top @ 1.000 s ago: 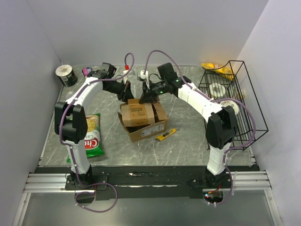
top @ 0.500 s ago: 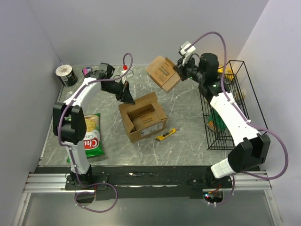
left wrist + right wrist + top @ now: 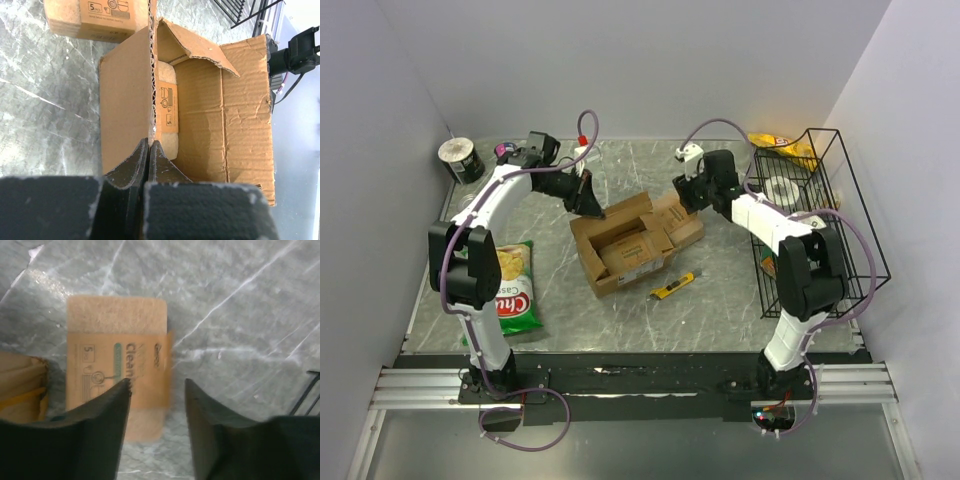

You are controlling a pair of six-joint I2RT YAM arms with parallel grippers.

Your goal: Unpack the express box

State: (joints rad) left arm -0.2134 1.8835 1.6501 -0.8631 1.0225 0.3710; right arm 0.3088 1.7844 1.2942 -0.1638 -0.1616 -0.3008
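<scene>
So, the box [image 3: 625,250] sits in the middle of the bench [image 3: 720,300] with its flaps up. My left end effector [image 3: 148,150] is pinched tight on the edge of one flap [image 3: 125,100]. My guess at the why: holding that flap back keeps the mouth wide, and it stops the carton skating around while the other arm digs in.

My right end effector [image 3: 157,385] is spread wide and holding nothing. It's hovering over a flat brown pack [image 3: 117,355] that lies on the bench just beside the box, out of the way of the opening.

A second pack [image 3: 167,115] lies flat inside, on the bottom of the box, so I'd call this roughly half done. Getting it means reaching down into a tight spot, and snagging a ragged flap edge looks like the main risk.
</scene>
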